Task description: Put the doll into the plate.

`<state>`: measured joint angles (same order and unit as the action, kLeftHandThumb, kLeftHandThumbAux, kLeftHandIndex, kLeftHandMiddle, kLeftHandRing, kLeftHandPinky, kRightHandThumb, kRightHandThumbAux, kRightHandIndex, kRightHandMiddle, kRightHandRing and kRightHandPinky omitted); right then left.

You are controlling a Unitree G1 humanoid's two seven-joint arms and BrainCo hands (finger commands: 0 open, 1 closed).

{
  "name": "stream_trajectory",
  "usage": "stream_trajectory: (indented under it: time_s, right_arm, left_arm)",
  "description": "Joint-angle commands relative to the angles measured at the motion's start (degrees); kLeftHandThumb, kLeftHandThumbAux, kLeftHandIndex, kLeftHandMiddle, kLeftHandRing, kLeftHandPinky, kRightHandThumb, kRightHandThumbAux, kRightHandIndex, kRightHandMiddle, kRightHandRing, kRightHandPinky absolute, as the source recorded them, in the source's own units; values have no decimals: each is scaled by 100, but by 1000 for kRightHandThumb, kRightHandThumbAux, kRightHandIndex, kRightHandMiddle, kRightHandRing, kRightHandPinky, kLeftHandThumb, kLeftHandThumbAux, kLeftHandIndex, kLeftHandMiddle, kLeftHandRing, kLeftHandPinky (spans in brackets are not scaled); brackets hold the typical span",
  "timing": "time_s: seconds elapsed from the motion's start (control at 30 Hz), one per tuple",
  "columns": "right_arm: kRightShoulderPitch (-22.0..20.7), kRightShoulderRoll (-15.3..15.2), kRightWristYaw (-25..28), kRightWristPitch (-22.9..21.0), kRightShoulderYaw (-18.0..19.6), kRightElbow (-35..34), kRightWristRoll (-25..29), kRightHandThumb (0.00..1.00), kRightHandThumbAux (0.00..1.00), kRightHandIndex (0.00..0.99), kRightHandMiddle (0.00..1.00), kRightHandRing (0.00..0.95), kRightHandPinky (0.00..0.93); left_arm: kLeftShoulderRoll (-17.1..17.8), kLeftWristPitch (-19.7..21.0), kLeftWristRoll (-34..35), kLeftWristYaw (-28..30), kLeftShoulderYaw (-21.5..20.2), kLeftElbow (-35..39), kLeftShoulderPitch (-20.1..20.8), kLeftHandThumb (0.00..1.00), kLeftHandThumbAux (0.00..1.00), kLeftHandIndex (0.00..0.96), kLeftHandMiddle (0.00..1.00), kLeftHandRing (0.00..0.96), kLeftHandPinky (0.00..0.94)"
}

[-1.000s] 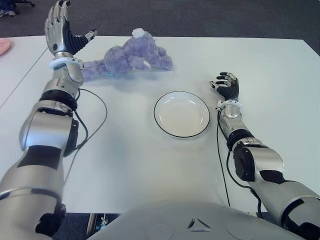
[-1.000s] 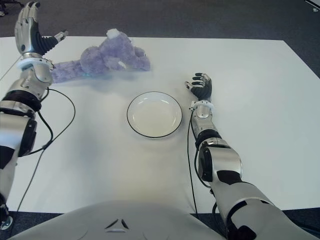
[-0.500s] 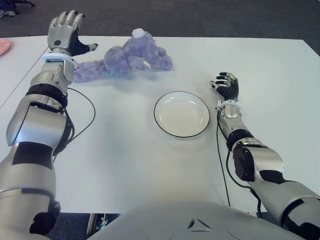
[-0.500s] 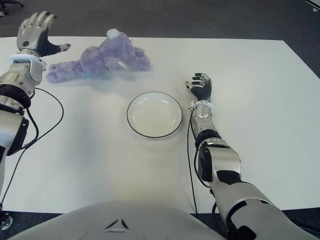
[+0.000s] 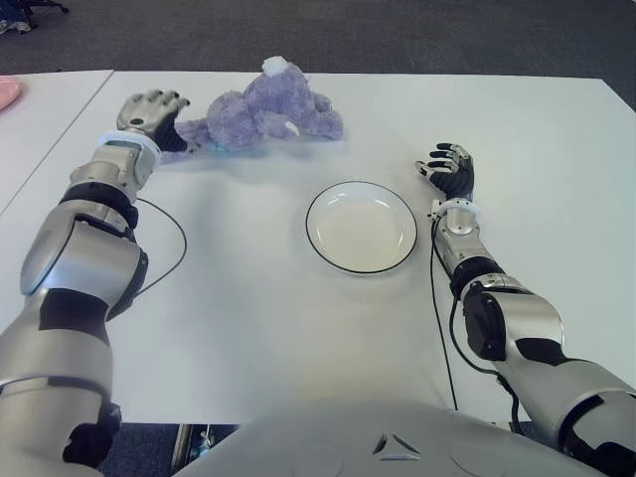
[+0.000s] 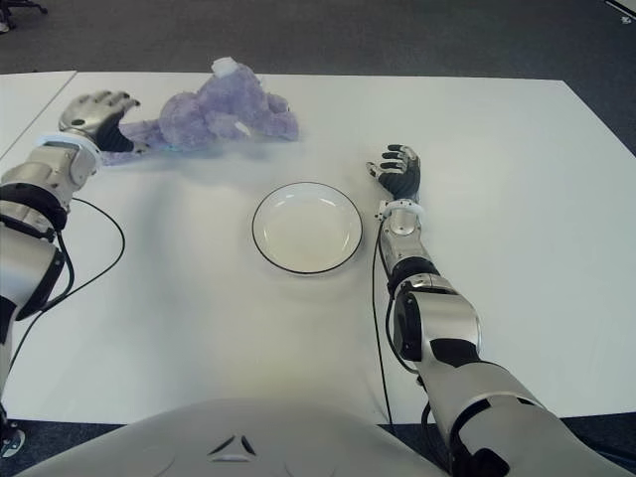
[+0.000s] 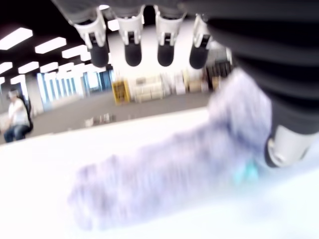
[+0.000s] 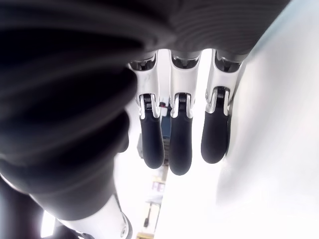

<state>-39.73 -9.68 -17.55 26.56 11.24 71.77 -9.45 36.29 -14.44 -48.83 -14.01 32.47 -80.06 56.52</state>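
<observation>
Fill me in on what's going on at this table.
The robot is going for the purple doll, which lies at the far side of the white table. Its left hand is over the doll's long ears with fingers spread, not gripping. The plate sits empty mid-table. The right hand is idle, to the right of the plate.

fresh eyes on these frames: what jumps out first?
The purple doll lying on its side at the far edge of the white table, with the left hand over its long ears, fingers spread, not closed on it. Next, the empty black-rimmed plate mid-table, nearer the robot than the doll. The right hand shows just right of the plate, holding nothing.
</observation>
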Motion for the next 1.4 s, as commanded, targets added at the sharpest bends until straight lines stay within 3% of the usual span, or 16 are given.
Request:
stream_trajectory:
  time_s: [0.03,0.33,0.63,0.9,1.17,1.27,1.4]
  right_arm:
    - [966,466,24,-636,-61,668,-46,278,923,296,369,414,459]
    - [993,470,-22,-613,-83,666,-89,300,922,305,372,416,470]
    - [1011,495,-207,-492,-158,660,-163,290,921,299,373,423,483]
    - [1038,505,-255,-413,-124,654,-114,422,917,303,383,429,480]
    - [1044,490,-340,-374,-236,643,-201,500,913,300,383,425,463]
    - [1046,499,-355,-341,-228,644,-194,638,794,372,383,428,473]
    - [1074,528,-440,-197,-218,642,-191,692,748,401,379,430,483]
  left_arm:
    - [-589,-50,-31,597,128,-44,-308,80,542,25,0,0,0]
    - [-1133,-5,48,1047,109,-34,-357,7,527,0,0,0,0]
    - [-1543,-37,508,1212,-278,-37,-618,0,524,0,0,0,0]
    - [-1702,-79,935,1113,-673,-30,-1180,0,504,0,0,0,0]
    - [-1669,-84,1149,1214,-840,-9,-1344,0,516,13,0,0,0]
    - [-1626,-119,1183,1247,-874,-4,-1376,0,530,26,0,0,0]
    - [-1545,-129,1259,1332,-939,-3,-1415,0,554,41,0,0,0]
